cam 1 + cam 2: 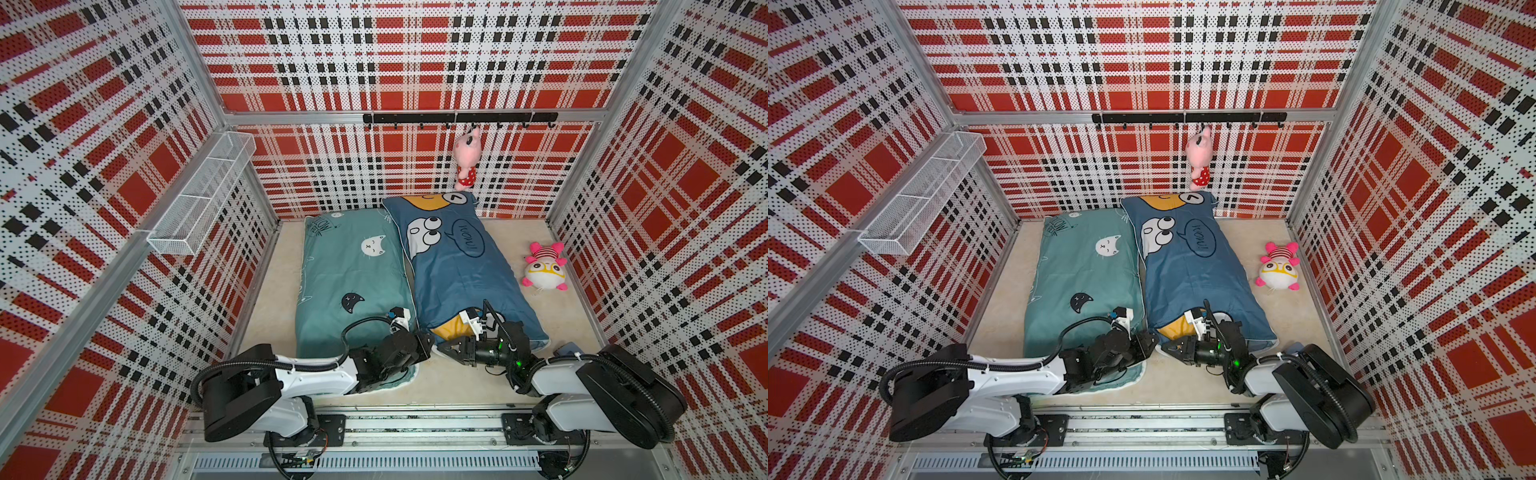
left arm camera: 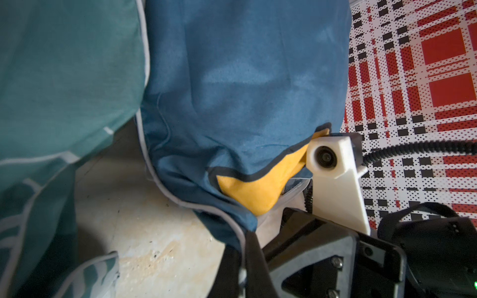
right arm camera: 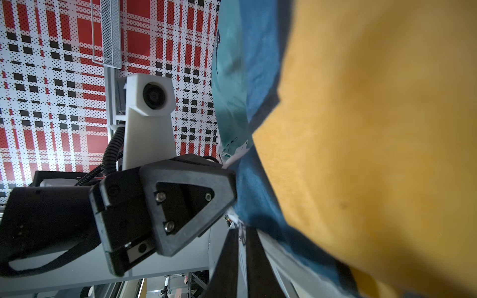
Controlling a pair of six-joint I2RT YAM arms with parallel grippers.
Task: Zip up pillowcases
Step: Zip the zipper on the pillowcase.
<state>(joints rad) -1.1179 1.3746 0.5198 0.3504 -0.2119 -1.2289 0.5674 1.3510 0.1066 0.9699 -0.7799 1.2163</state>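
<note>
The near corner of the dark blue pillowcase (image 1: pixel 457 270) is pinched between the closed jaws of the left gripper (image 1: pixel 429 341), and its grey piping is seen running straight into them in the left wrist view. The right gripper (image 1: pixel 439 348) is pointed tip to tip at the left one, with its jaws drawn narrow at the same hem just beside a yellow patch (image 2: pixel 253 191); whether fabric is caught in them cannot be told. The teal pillowcase (image 1: pixel 349 274) is laid just beside the left jaws, on the side away from the right ones, touching the blue one.
</note>
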